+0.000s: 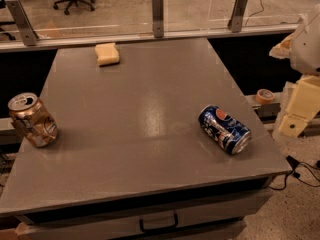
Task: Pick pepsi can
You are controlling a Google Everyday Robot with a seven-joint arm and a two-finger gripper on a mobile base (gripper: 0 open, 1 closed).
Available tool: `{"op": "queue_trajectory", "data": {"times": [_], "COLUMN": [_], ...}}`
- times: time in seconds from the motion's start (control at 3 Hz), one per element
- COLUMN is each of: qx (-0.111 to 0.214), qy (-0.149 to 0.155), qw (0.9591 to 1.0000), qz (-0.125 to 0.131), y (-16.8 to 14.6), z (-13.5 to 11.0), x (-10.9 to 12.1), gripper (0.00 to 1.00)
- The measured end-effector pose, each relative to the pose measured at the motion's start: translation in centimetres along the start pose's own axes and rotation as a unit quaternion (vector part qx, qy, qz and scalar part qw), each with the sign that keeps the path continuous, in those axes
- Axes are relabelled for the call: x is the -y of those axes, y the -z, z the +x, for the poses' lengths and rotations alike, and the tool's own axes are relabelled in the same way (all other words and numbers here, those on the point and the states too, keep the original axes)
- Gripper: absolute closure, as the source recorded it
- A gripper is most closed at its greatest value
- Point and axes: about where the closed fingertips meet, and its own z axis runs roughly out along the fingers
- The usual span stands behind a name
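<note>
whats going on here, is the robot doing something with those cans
Neither can is picked up yet. The robot's end effector is beyond the right edge of the table, clear of both cans. The pepsi can it should pick lies on its side near the front right corner. A dented gold-brown can stands at the left edge, and a yellow sponge rests at the far side.

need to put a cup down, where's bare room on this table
Widest bare stretch: table middle, between dented can left, pepsi can right, sponge far. Front edge strip is free too. Tightest by the pepsi can near the right edge, where the gripper sits off the table.
</note>
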Motion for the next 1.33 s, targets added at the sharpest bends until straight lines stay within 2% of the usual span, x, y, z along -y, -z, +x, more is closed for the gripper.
{"op": "queue_trajectory", "data": {"times": [0.33, 0.67, 1.0, 1.33], "qx": [0.0, 0.021, 0.052, 0.053], "qy": [0.0, -0.002, -0.017, -0.017], "qw": [1.0, 0.9997, 0.9981, 0.9981], "qz": [0.0, -0.009, -0.026, -0.026], "y": [0.0, -0.8, -3.2, -3.2], "z": [0.0, -1.1, -4.5, -4.5], "x": [0.0, -0.3, -0.8, -0.8], "gripper": [0.0, 0.0, 0.0, 0.0]}}
